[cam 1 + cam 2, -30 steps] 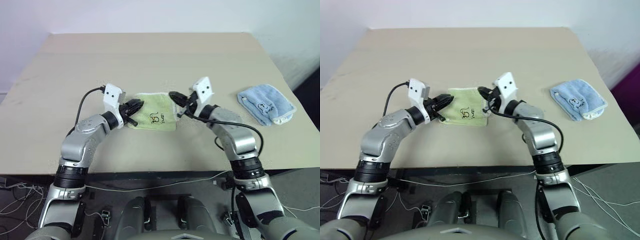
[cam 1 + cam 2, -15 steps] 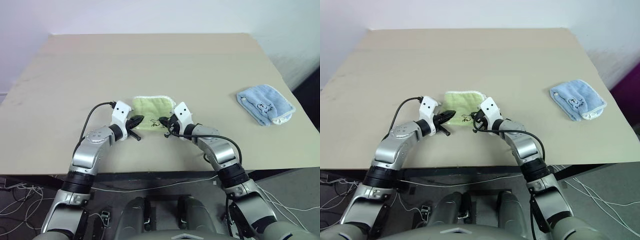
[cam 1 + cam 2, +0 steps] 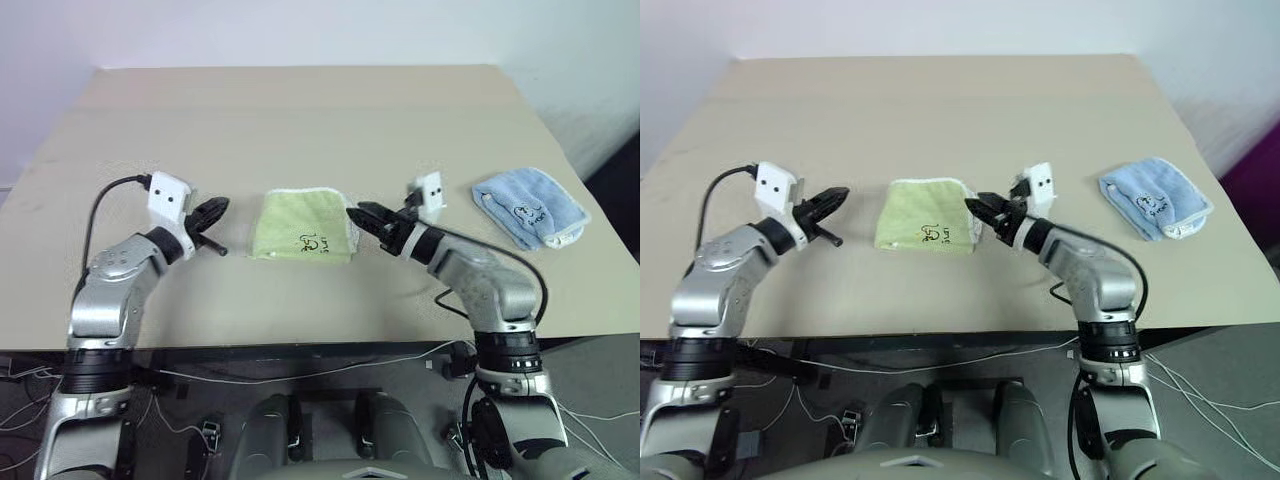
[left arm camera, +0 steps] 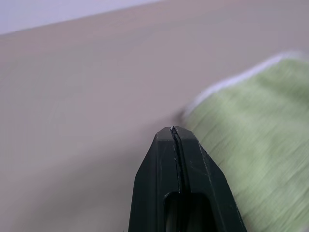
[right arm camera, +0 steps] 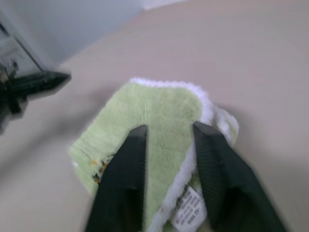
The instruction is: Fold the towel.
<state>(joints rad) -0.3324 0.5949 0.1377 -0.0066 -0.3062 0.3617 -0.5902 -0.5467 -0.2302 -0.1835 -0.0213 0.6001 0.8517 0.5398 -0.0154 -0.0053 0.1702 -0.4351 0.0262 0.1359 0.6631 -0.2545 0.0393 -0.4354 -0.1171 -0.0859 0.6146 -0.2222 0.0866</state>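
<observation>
Right claw (image 3: 362, 214) beside towel (image 3: 301, 225) edge

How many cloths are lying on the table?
2. The green towel lies folded between the left gripper and right gripper; the blue cloth lies at the table's right edge.

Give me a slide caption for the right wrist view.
Right tool open just over the folded green towel on the table, left tool beyond.
</observation>
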